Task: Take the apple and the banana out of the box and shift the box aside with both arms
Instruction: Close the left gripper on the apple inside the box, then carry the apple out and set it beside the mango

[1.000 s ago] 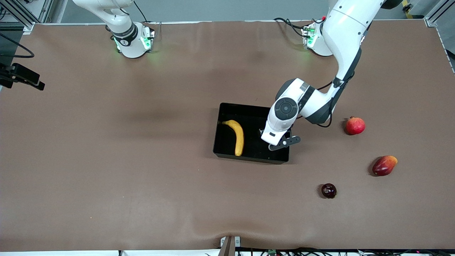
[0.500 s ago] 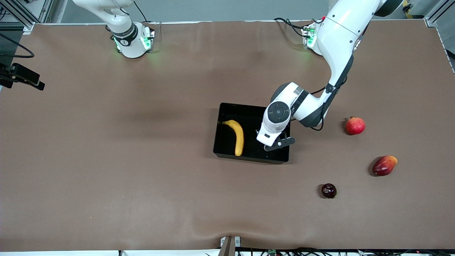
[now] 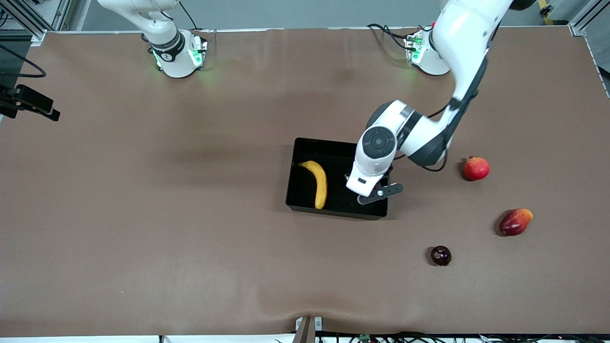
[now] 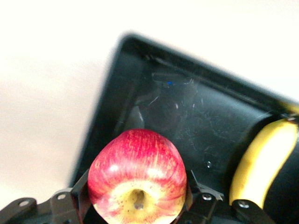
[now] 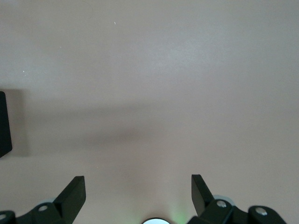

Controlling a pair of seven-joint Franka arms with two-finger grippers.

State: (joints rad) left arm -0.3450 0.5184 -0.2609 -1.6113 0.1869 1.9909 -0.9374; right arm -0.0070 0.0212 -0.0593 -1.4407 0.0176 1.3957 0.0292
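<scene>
One shallow glossy black plastic box [image 3: 305,147]. One long curved yellow banana [image 3: 319,182]. One round red apple with yellow streaks [image 4: 137,181]. One round red pomegranate [image 3: 476,168]. One red-and-yellow mango [image 3: 515,221]. One small dark plum [image 3: 441,255]. Two white robot arms.

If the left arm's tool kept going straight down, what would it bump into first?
Probably the bare floor of the shallow glossy black plastic bin, beside the long curved yellow banana. The left tool holds the small round red apple over it.
</scene>
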